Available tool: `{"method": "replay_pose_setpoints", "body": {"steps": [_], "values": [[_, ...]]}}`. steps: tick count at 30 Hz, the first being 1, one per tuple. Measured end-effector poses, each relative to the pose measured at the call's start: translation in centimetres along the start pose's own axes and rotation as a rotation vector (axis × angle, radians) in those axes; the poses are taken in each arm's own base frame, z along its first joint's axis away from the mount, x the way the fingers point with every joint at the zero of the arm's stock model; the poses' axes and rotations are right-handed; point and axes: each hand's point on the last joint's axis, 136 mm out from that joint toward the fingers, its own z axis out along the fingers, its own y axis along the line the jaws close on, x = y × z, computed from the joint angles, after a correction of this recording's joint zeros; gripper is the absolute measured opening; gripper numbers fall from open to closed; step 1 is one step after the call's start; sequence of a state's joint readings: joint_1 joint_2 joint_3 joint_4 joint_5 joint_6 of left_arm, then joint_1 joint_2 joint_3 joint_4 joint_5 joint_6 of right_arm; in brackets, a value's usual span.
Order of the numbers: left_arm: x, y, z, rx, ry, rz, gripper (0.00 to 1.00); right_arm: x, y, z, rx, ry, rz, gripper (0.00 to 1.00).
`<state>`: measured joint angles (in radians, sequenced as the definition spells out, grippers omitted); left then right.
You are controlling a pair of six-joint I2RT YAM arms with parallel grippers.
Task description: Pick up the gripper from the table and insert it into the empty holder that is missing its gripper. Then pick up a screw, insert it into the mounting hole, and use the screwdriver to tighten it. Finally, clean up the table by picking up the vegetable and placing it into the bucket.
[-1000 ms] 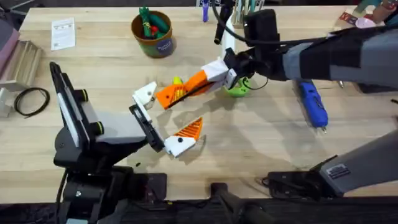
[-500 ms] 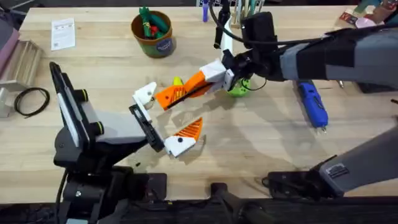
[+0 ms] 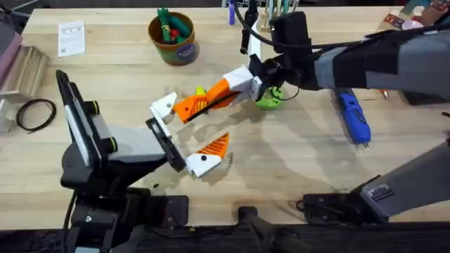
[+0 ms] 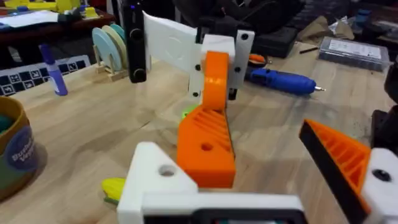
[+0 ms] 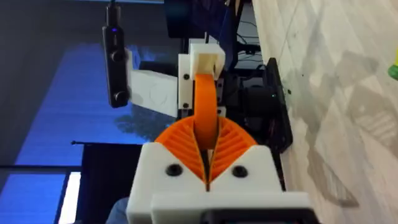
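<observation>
Two arms work over a wooden counter (image 3: pixel 105 84). Reaching in from the right side, the right arm crosses the middle; its end effector (image 3: pixel 226 93) is clamped on the gripper (image 3: pixel 195 105), the loose orange ribbed wedge, with the pads pressed together around its stem in the right wrist view (image 5: pixel 206 155). From the lower left rises the left arm, whose end effector (image 3: pixel 184 133) stands apart: one side carries the holder (image 3: pixel 163 107), a bare white block with a visible mounting hole, the other a fixed orange finger (image 3: pixel 214 145) on its white base. The gripper's solid base end lies just beside the holder, touching or nearly touching it; in the left wrist view the wedge (image 4: pixel 207 146) sits directly behind the holder (image 4: pixel 158 180), not seated in it. At the far side of the counter stands the bucket (image 3: pixel 174 39), holding green and red toy vegetables. Right of the right arm's wrist lies the screwdriver (image 3: pixel 354 117) flat on the counter. Behind the gripper peeks the vegetable (image 3: pixel 200 92), its yellow end also seen in the left wrist view (image 4: pixel 114 187).
</observation>
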<state>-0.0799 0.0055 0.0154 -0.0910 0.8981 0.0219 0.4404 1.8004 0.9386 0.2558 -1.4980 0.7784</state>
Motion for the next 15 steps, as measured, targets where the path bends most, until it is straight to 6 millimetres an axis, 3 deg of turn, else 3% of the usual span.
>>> {"method": "replay_pose_setpoints", "body": {"steps": [15], "values": [[0.01, 0.0, 0.0, 0.0, 0.0, -0.001, 0.986, -0.04, -0.2, 0.66, 0.017, 0.0, 0.004, 0.009]]}}
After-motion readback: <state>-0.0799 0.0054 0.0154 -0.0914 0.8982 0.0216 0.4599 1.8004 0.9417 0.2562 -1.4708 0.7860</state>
